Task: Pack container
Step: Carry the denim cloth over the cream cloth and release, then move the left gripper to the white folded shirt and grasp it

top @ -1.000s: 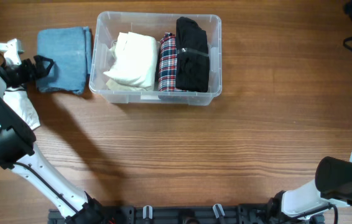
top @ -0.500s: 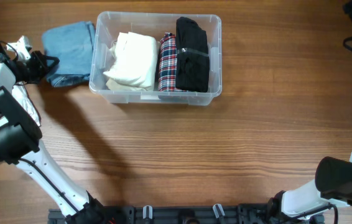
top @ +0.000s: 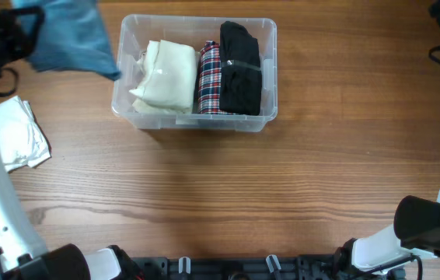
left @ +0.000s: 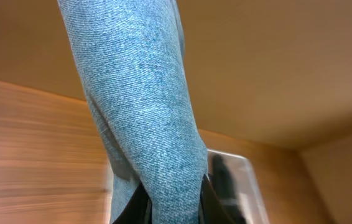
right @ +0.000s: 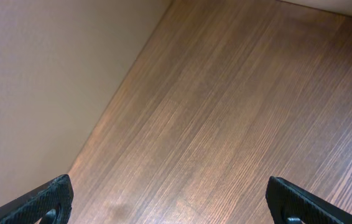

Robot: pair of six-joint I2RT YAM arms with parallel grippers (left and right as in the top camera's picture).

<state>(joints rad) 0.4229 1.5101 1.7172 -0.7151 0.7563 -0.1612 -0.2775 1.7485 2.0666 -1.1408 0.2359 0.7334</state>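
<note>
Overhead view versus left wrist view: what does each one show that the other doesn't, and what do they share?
Only overhead: the cream garment and plaid garment packed in the container, and a white cloth on the table. Only left wrist: the left gripper clamped on the denim, close up. Both: the denim, the black garment, the container and the wooden table.

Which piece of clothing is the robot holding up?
The blue denim one, pinched in the left gripper; the cream piece, the checked piece and the black piece sit in the container.
</note>
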